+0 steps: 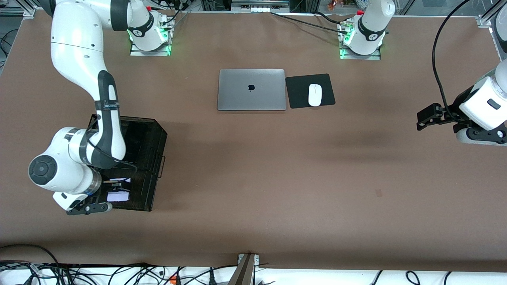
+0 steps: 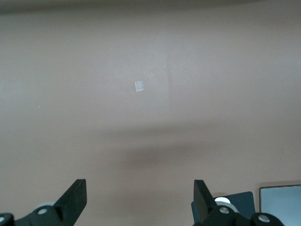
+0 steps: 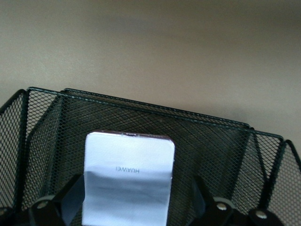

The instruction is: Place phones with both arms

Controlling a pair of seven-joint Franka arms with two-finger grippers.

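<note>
A pale lavender-white phone (image 3: 127, 179) with HUAWEI lettering stands upright in the black mesh basket (image 3: 155, 110) at the right arm's end of the table. In the front view the same phone (image 1: 119, 196) shows as a pale patch in the part of the basket (image 1: 156, 158) nearest the camera. My right gripper (image 3: 137, 183) hangs over it, open, with one finger on each side of the phone and not pressing on it. My left gripper (image 1: 420, 120) waits open above bare table at the left arm's end, and nothing lies between its fingers (image 2: 77, 188).
A shut grey laptop (image 1: 251, 90) lies mid-table toward the robots' bases. Beside it is a black mouse pad (image 1: 299, 93) with a white mouse (image 1: 315, 95) on it. The right arm's elbow and forearm (image 1: 107, 130) hang over much of the basket.
</note>
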